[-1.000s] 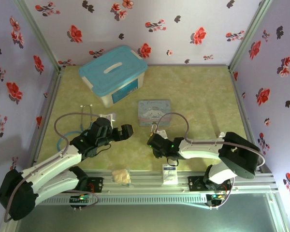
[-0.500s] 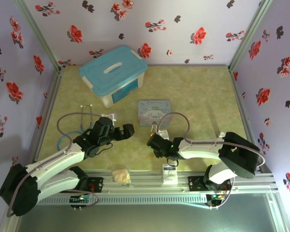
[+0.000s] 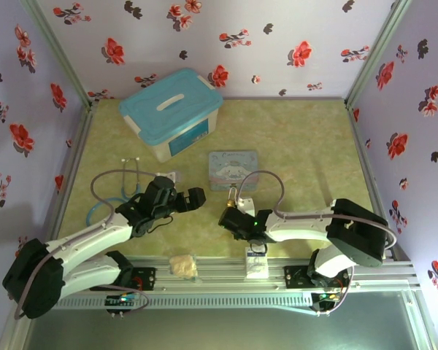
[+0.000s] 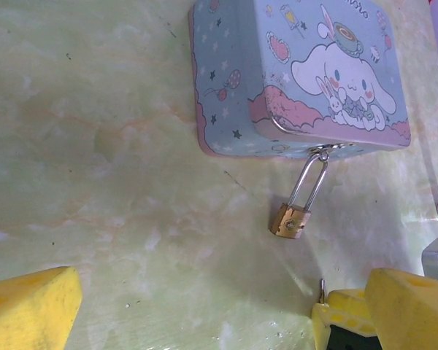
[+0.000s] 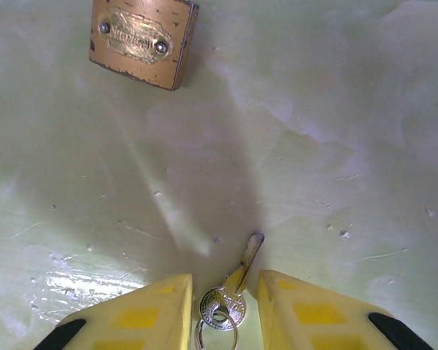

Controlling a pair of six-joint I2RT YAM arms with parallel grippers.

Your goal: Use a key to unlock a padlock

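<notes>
Brass-gold, the tiny padlock (image 3: 232,195) lies just in front of the pale blue cartoon tin (image 3: 233,169) in our top view. Since a second ago the right gripper (image 3: 227,213) has edged left. From the left wrist we see the padlock's silvery shackle hooked through the tin's clasp, and the left gripper (image 4: 219,299) gapes wide, empty. From the right wrist, narrow jaws stand part open around the thin silvery-brass key (image 5: 242,268), its ring cut off below.

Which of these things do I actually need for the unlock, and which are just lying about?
Job: padlock; key, between the right tool's jaws; tin the padlock hangs from.
Lying about: blue-lidded box; stethoscope; beige lump and white card on the front rail.
</notes>
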